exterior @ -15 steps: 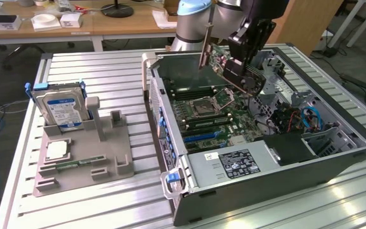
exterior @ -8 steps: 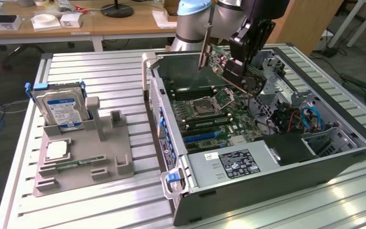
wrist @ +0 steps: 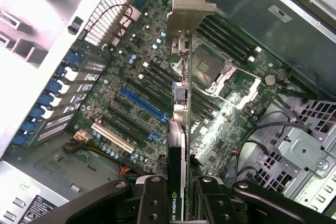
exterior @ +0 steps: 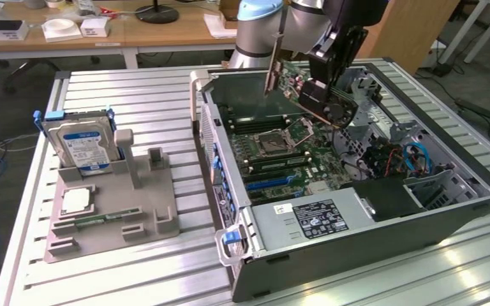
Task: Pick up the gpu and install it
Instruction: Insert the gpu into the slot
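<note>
The gpu [exterior: 298,86] hangs in the air over the open computer case [exterior: 449,210], above the far part of the motherboard [exterior: 279,153] and clear of its slots. In the exterior view its long axis runs on a slant. The metal bracket [exterior: 273,64] is at the 11 o'clock end, and the 5 o'clock end sits in the pincer [exterior: 326,102]. The bracket strip itself stands nearly upright. The card is on edge, not lying flat to the board.

In the wrist view the gpu [wrist: 178,145] is seen edge-on, a thin strip running straight away from the camera with the bracket [wrist: 191,3] at its far end. The motherboard [wrist: 131,77] lies beneath it. The card's edge passes over the stretch between the long blue slot [wrist: 142,103] and the processor socket [wrist: 207,69].

The pincer [wrist: 179,205] is clamped on the gpu. Its black fingers [wrist: 152,200] press on both flat faces at the near end, drawn partway in with only the card's thickness between them.

In the exterior view the case takes the 3 o'clock side of the slatted surface [exterior: 126,95]. At 9 o'clock a grey holder [exterior: 109,217] carries a hard drive [exterior: 81,143] standing upright.
</note>
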You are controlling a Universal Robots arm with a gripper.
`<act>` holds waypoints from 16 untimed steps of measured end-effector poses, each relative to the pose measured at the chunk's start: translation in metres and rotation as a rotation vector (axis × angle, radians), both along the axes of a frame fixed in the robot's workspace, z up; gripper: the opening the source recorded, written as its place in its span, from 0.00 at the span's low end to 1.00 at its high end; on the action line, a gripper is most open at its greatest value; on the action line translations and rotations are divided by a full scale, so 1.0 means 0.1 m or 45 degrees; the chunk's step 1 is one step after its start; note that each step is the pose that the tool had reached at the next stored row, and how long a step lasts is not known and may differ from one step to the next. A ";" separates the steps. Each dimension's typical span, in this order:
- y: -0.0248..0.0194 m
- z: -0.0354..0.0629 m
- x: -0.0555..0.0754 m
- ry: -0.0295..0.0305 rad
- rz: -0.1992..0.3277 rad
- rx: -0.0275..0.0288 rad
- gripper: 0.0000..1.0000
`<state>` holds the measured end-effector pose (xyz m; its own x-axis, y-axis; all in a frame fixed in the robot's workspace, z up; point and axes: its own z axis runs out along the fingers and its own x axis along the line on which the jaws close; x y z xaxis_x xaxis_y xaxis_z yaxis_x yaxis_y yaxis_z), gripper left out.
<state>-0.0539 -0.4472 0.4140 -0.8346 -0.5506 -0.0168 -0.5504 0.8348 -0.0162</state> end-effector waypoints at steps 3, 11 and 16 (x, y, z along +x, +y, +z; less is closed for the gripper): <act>-0.006 0.000 0.00 0.0000 0.017 0.0001 0.26; -0.018 0.000 0.00 0.0001 0.067 -0.0001 0.26; -0.021 0.000 0.00 0.0000 0.107 -0.0001 0.26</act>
<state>-0.0539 -0.4493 0.4140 -0.7856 -0.6184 -0.0167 -0.6182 0.7858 -0.0162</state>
